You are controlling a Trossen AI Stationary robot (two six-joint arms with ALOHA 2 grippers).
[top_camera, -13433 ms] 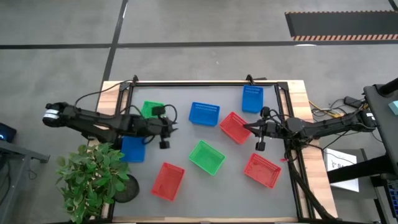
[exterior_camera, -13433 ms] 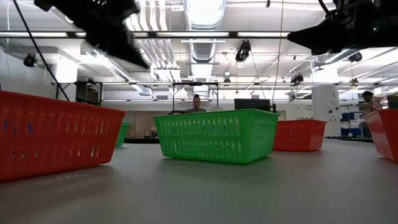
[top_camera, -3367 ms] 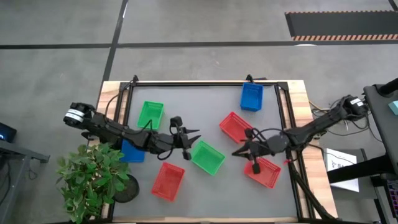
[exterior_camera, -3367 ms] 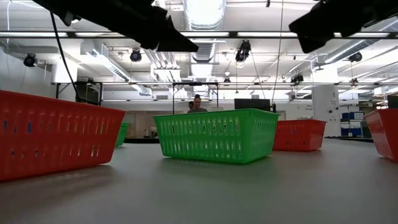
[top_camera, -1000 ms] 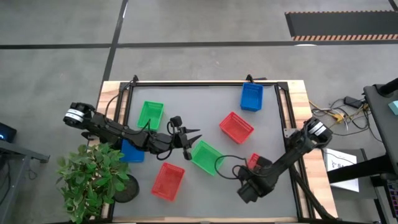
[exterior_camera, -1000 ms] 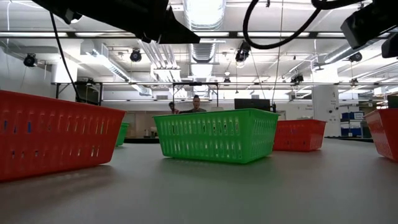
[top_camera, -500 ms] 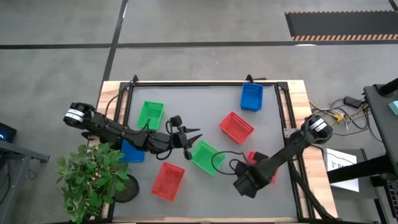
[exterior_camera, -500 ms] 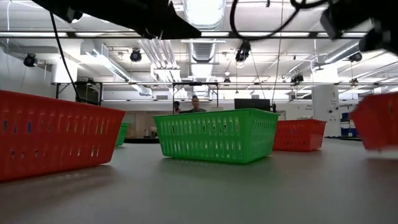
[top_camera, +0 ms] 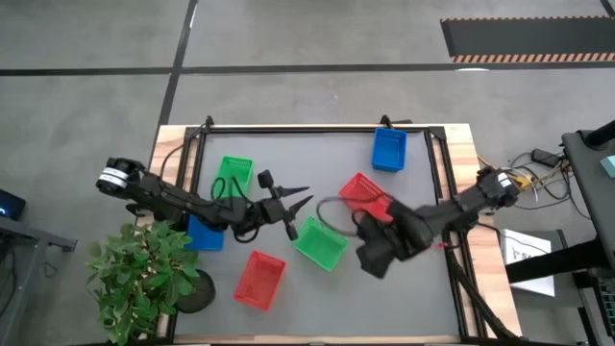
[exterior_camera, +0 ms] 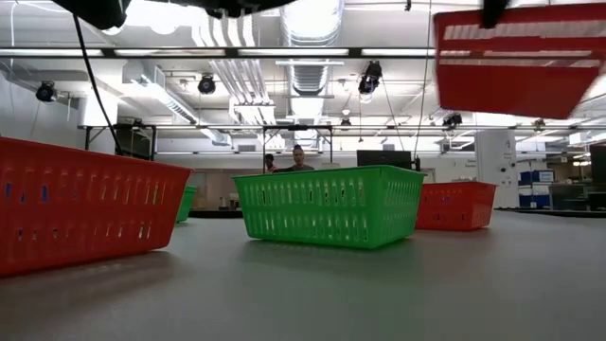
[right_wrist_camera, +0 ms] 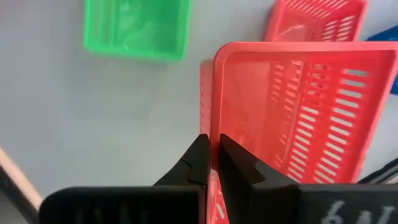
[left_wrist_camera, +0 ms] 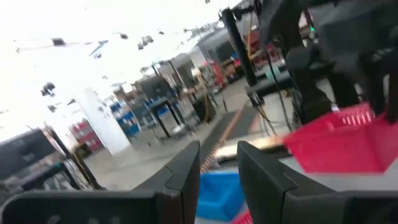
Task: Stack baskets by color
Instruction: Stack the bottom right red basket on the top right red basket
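Over the table's right half, my right gripper [right_wrist_camera: 213, 160] is shut on a red basket [exterior_camera: 507, 62] that hangs high above the tabletop. A second red basket [top_camera: 360, 192] rests on the table close by, and a third [top_camera: 259, 279] sits near left. Two green baskets [top_camera: 320, 242] [top_camera: 233, 176] and two blue ones [top_camera: 389, 149] [top_camera: 204, 233] stand on their bottoms. My left gripper [top_camera: 288, 204] hovers open at mid-table, left of the nearer green basket, with nothing between its fingers. My right gripper pinches one side wall of the red basket at its rim [right_wrist_camera: 214, 127], one finger inside the basket and one outside. The fingers come from above, pointing steeply down. The basket hangs below them, clear of the table and slightly tilted, its opening up.
A potted plant [top_camera: 144, 279] stands off the table's near left corner. A black frame [top_camera: 317, 128] runs along the far edge and both sides. The grey tabletop [top_camera: 336, 298] shows bare at near centre and near right. People stand in the room far behind [exterior_camera: 298, 156].
My right gripper has risen from the table's near right part and swung toward the far side, nearer the other red basket. The red basket it holds has gone up with it, lifted clear of the table. My left gripper has tipped upward and risen a little.
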